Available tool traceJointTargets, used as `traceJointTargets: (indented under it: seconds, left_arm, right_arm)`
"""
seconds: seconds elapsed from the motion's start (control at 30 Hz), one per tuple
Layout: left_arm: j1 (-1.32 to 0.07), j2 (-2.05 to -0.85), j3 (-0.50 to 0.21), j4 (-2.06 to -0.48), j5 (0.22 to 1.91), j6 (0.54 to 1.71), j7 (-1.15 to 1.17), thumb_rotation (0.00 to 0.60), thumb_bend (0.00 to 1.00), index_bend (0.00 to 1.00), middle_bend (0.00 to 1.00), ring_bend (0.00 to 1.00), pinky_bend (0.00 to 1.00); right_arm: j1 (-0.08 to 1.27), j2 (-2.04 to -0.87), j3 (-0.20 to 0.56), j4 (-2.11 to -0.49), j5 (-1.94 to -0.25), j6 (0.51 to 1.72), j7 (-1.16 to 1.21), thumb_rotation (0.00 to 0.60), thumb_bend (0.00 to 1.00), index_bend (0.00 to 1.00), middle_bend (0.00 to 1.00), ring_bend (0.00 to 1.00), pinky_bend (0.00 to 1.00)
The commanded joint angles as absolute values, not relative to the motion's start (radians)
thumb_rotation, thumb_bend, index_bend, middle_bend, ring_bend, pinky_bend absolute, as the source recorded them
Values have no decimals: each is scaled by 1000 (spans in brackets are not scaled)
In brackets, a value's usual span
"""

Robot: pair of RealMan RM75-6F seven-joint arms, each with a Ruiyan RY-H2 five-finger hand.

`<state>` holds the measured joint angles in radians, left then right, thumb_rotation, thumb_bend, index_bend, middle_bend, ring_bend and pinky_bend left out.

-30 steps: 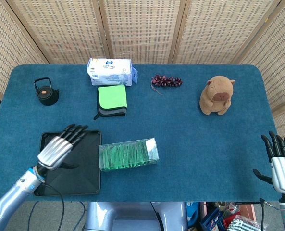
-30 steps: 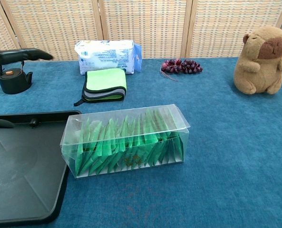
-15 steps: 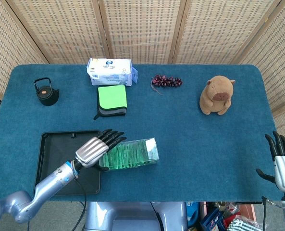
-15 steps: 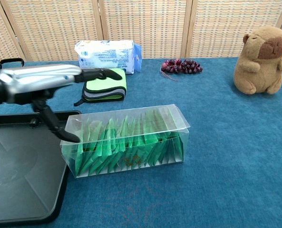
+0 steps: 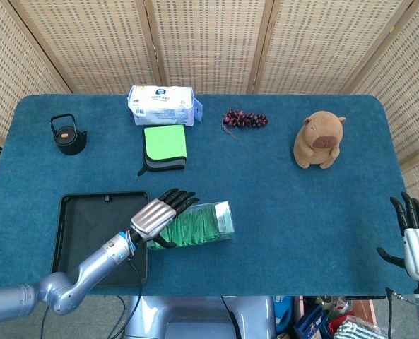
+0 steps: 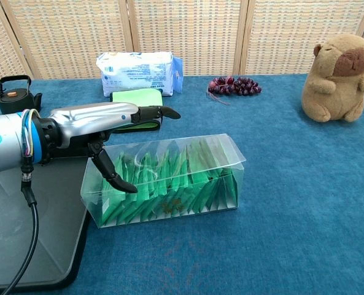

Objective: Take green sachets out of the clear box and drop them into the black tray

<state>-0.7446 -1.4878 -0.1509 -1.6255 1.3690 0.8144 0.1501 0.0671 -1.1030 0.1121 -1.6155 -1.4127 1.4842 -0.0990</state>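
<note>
The left hand [image 6: 108,126] hovers flat over the clear box [image 6: 169,178], fingers spread, holding nothing. The green sachets [image 6: 175,181] stand inside this box, just right of the black tray [image 5: 89,226]. Far right of the box, the right hand [image 5: 415,240] seems empty, fingers apart

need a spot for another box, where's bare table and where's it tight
Free: the wide stretch between the clear box, the capybara toy and the right hand. Crowded: the left hand over the box beside the black tray, and the cloth below the wipes pack.

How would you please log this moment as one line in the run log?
left hand: open, over clear box | right hand: open, idle at table edge | green sachets: in box | black tray: no sachets visible
</note>
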Motion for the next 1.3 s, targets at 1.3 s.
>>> traceJointTargets:
  seconds: [1.3]
  left_arm:
    - [-844, -1391, -269, -1613, 1218, 849, 123, 600, 210, 38, 0, 0, 0]
  right_arm:
    - [84, -1107, 110, -1602, -1386, 1438, -92, 600, 0, 0, 0, 0, 0]
